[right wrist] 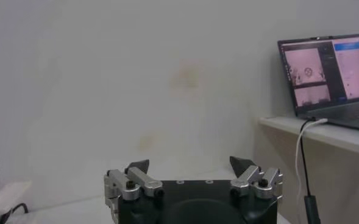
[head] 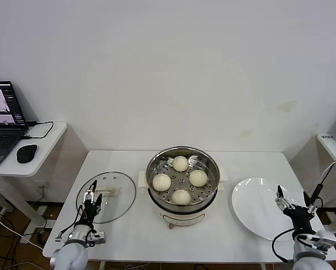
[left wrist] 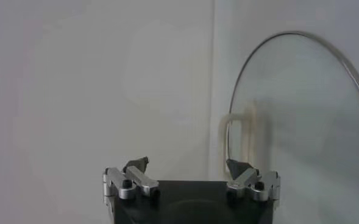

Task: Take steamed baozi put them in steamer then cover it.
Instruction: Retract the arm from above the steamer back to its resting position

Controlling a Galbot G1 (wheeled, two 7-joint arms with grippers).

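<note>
Four buns sit in steamer; lid lies on surface. My left gripper and right gripper: jaws apart, empty. Next I grasp lid handle.

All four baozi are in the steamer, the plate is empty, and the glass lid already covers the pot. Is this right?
Not quite. The four baozi are in the steamer and the plate is empty, but the glass lid lies on the table left of the pot, which is uncovered. The head view shows it.
</note>
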